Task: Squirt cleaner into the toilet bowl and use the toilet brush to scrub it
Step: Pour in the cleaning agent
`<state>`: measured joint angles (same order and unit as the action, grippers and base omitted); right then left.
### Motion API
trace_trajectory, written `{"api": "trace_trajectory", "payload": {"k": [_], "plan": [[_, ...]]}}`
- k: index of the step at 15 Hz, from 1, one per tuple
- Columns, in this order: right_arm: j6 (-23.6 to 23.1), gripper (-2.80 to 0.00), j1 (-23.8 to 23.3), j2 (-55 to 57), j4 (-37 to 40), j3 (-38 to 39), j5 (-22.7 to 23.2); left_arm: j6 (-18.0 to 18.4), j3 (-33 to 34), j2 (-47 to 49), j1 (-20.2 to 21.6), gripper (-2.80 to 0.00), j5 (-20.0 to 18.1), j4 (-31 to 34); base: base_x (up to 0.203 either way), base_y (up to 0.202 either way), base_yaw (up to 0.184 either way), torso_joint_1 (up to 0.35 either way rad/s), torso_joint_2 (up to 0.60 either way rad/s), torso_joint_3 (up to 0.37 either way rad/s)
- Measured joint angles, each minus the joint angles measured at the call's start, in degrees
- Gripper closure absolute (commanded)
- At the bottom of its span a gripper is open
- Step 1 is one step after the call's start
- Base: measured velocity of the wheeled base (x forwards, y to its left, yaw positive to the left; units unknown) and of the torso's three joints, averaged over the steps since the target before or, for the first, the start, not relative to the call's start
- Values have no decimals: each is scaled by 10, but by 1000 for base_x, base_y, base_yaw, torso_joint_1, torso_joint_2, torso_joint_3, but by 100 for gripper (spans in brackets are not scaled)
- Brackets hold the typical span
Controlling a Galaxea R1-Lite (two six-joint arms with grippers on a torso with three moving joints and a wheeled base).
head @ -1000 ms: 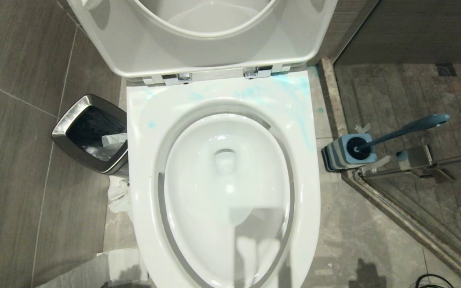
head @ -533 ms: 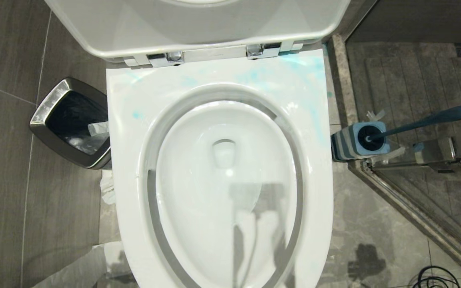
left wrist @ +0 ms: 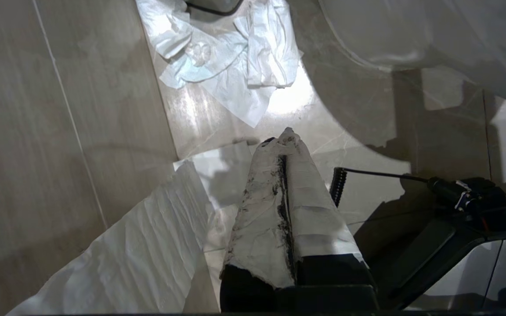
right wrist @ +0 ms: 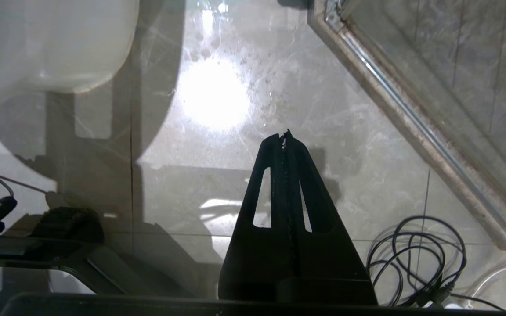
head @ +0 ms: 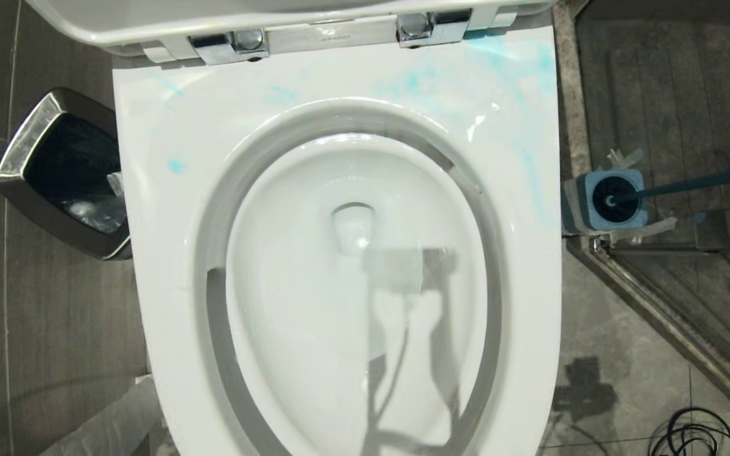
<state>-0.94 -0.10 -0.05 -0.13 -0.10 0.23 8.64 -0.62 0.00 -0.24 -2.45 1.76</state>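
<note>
Dusty-blue toilet brush [head: 701, 182] slants rightward from holder [head: 612, 201]; left gripper [left wrist: 289, 136], right gripper [right wrist: 284, 134] closed, empty.

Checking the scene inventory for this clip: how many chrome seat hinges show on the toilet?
2. The left hinge and the right hinge both sit at the back of the toilet bowl, under the raised lid. None appear hidden.

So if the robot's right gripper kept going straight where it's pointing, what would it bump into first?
Probably just the glossy grey marble floor tile: the shut black right gripper points at bare tile, beside the white ceramic toilet bowl. Depth is hard to judge.
</note>
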Motion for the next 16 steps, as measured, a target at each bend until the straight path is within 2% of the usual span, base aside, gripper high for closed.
{"api": "trace_trajectory", "payload": {"k": [3,10,14,16], "plan": [[0,0,0,0,0,0,0,0,0,0,0,0,-1,0,0,0,0,6,1,-165],[0,0,0,0,0,0,0,-3,0,0,0,0,-2,0,0,0,0,1,1,-12],[0,0,0,0,0,0,0,-39,1,0,0,0,1,-1,0,0,0,0,0,0],[-3,0,0,0,5,-1,-1,-45,1,0,0,0,2,-1,0,0,0,0,0,0]]}}
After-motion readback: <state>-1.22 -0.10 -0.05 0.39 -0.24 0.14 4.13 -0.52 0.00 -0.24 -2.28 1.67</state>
